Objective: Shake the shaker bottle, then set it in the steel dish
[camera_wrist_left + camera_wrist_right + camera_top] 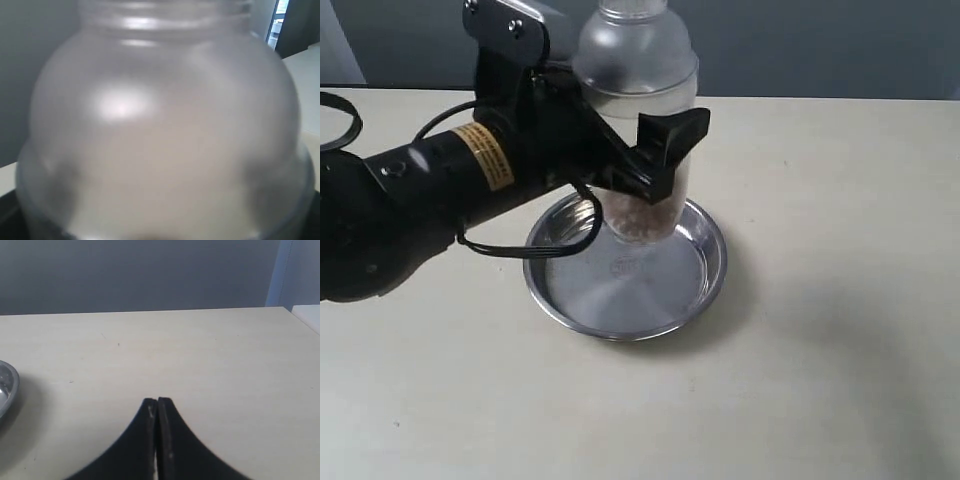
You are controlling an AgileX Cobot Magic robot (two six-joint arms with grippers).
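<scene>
Frosted plastic shaker bottle [638, 70], cap cropped, sits over the shiny round steel dish [705, 275], base contact unclear, clamped by left gripper [655, 150]; right gripper [157, 407] pinched together, empty.

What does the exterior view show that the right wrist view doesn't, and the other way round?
Only the exterior view: the left gripper clamped on the shaker bottle, held over the steel dish, with brown granules at the bottle's bottom. Only the right wrist view: the right gripper, shut and empty above the table. Both: the dish, whole in the exterior view but just a rim sliver in the right wrist view, and the pale table.
</scene>
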